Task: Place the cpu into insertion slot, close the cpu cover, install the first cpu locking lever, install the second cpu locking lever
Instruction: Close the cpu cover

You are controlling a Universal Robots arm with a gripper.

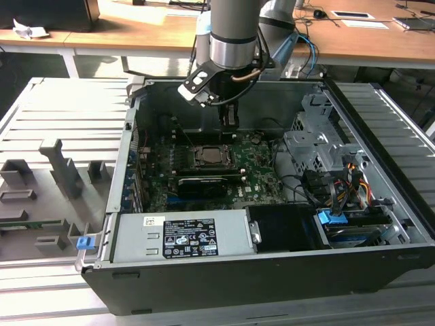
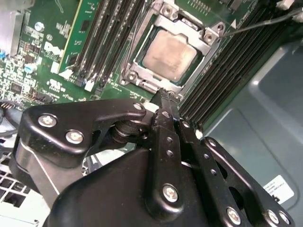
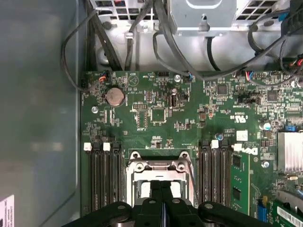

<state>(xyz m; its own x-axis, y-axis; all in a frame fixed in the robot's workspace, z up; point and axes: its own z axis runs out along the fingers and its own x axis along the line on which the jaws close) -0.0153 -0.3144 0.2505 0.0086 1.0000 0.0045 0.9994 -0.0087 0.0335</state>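
The cpu (image 2: pixel 169 56), a silver-grey square, lies flat in the insertion slot (image 1: pixel 213 157) amid the green motherboard. The cpu cover (image 2: pixel 207 37), a silver metal frame, lies down around the chip. A thin metal rod (image 2: pixel 258 22) runs out from one corner of the socket; I cannot tell whether it is a locking lever. My gripper (image 1: pixel 231 124) hangs just above the socket's far edge in the exterior view. Its black fingers are shut together with nothing between them in both wrist views, the tips (image 2: pixel 163 93) next to the socket frame (image 3: pixel 142 166).
Black memory slots (image 3: pixel 103 175) flank the socket on both sides. A power supply (image 1: pixel 182 238) fills the case front, and a drive cage (image 1: pixel 316 146) with cables stands at the exterior view's right. Case walls (image 1: pixel 129 156) enclose the board. Grey fixtures (image 1: pixel 61 166) sit outside.
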